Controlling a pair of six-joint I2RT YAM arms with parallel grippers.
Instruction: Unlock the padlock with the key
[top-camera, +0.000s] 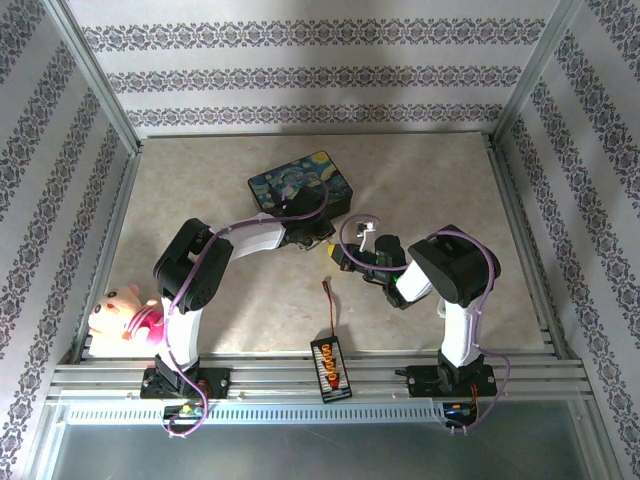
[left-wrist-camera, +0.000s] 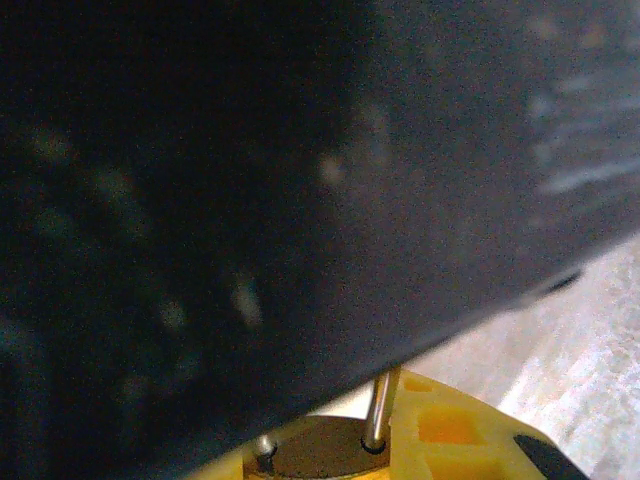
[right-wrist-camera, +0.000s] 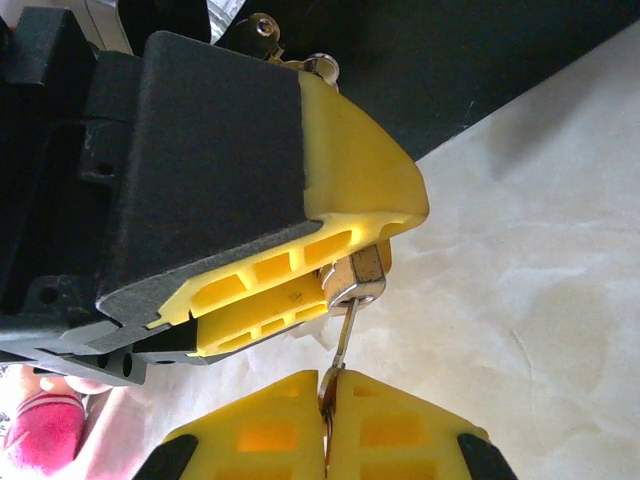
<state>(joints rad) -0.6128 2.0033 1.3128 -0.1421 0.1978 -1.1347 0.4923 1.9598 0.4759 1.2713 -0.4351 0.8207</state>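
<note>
The small brass padlock (right-wrist-camera: 358, 278) sits pinched between the yellow fingers (right-wrist-camera: 350, 150) of my left gripper (top-camera: 318, 243), which is shut on it. Its brass top and thin silver shackle (left-wrist-camera: 378, 410) show in the left wrist view beside one yellow finger (left-wrist-camera: 450, 430), right under the dark box. My right gripper (right-wrist-camera: 327, 378) is shut on the head of the key. The key's thin metal blade (right-wrist-camera: 343, 345) runs up into the bottom of the padlock. In the top view the right gripper (top-camera: 345, 262) meets the left one just in front of the box.
The painted box (top-camera: 300, 188) stands directly behind the grippers, very close to the left wrist. A pink plush toy (top-camera: 125, 315) lies at the near left. A black connector board (top-camera: 330, 365) with a red-tipped wire lead (top-camera: 328, 300) lies at the near centre.
</note>
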